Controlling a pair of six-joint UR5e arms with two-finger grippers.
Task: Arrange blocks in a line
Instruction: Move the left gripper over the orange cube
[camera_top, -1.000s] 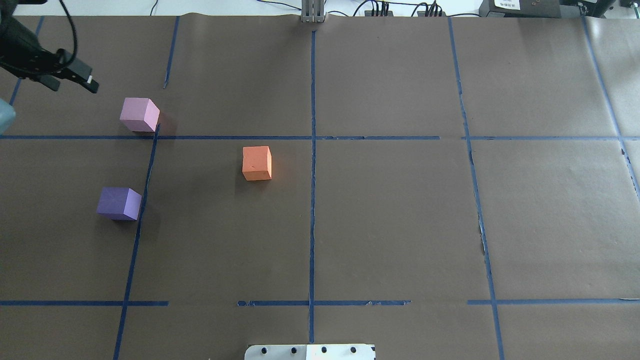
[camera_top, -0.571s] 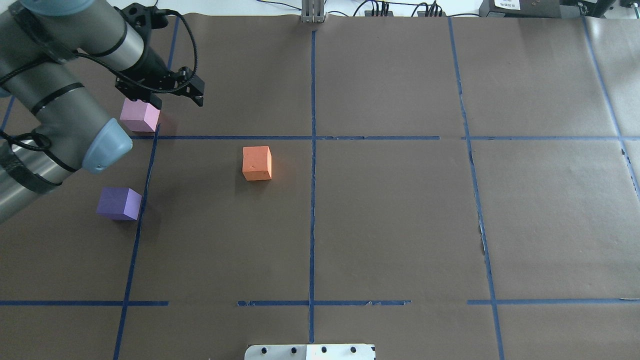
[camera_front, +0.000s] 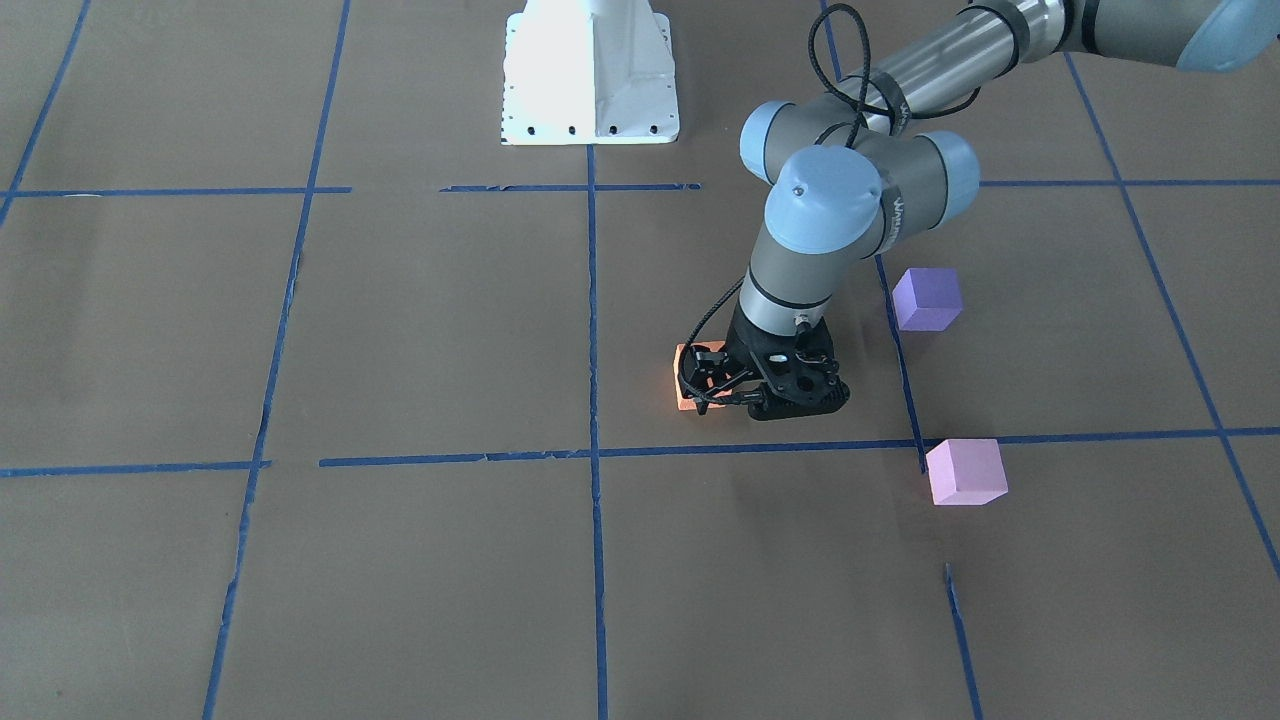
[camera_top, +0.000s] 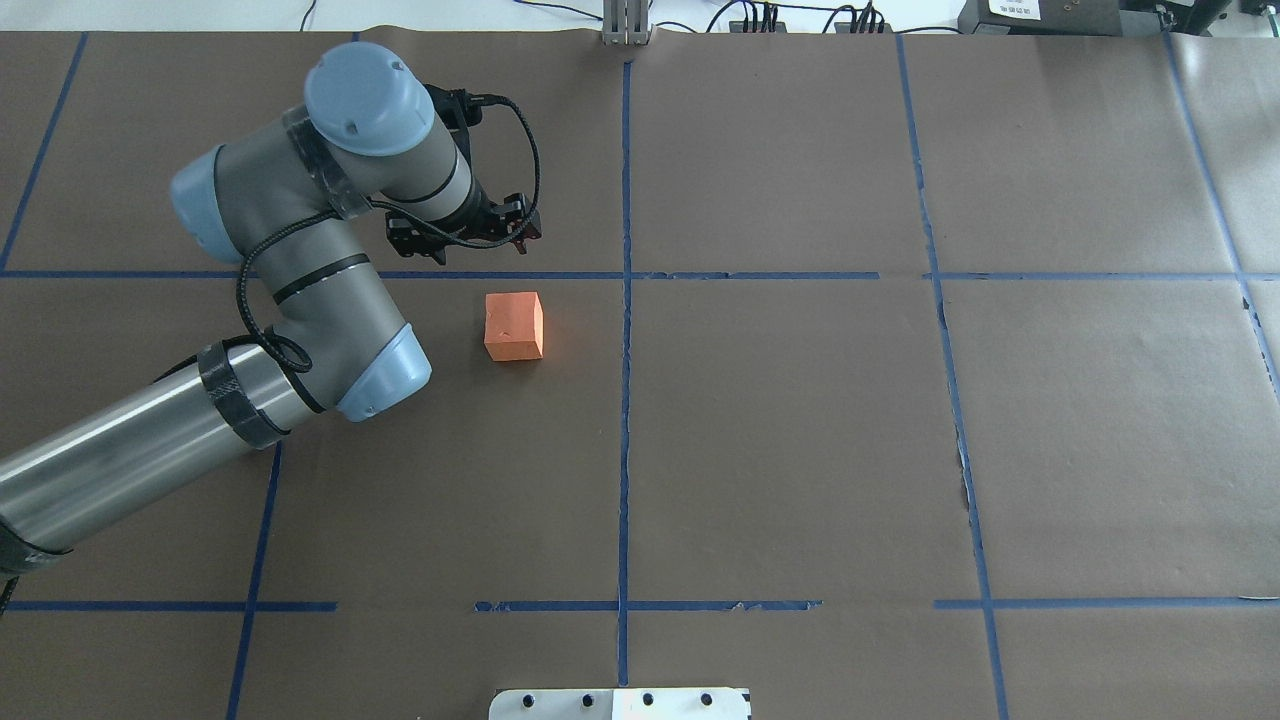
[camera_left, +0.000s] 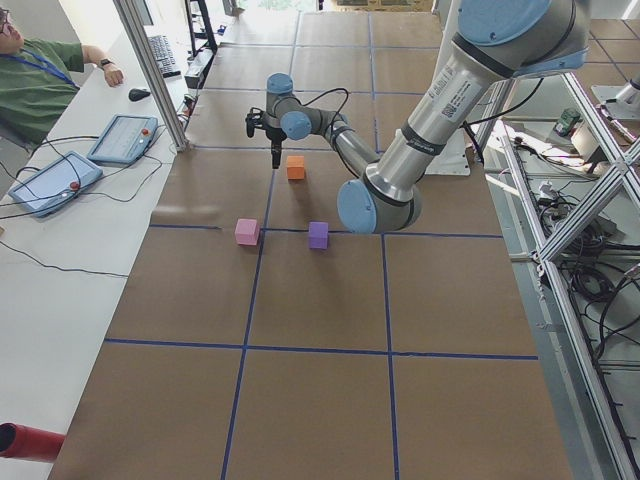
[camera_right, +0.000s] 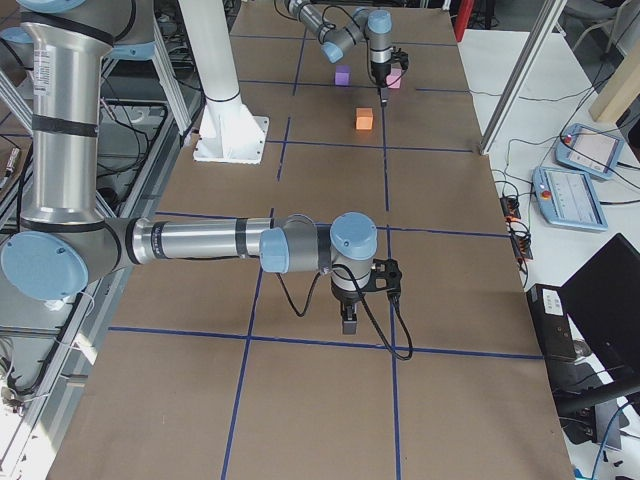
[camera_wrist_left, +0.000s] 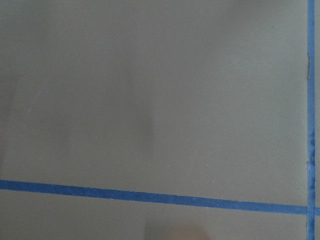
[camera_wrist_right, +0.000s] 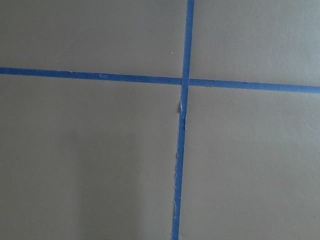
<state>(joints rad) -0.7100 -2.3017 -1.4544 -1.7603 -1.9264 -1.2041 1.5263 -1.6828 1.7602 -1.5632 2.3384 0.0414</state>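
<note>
Going by the front-facing view, left to right. First the right gripper (camera_right: 347, 325): it's off that frame's left edge. You only get it in the right-side view, hanging over the counter (camera_front: 400, 330) by a crossing of the blue tape (camera_front: 592, 300), well apart from all three blocks. Can't tell from there whether its fingers are spread or pressed together. Its wrist camera shows only brown paper and tape.

Next, the orange block (camera_front: 682, 395): flat on the counter, in the cell right of the centre tape line, near the cross line on your side. You see only its left strip here; the left gripper (camera_front: 760, 400) covers the rest. In the overhead view the block is fully visible and the gripper sits beyond it, not touching. Its fingers (camera_top: 518, 240) are spread, clear of the block, pointing down.

Further right, the purple block (camera_front: 927, 298): flat on the counter, just beside the next lengthwise tape line, on its right. Then the pink block (camera_front: 966, 471): closer to your side, one corner at a tape crossing, touching or just beside, can't tell. The left arm hides both in the overhead view.

Purple and pink sit near each other, orange well apart. The three blocks make a triangle, not a line.
</note>
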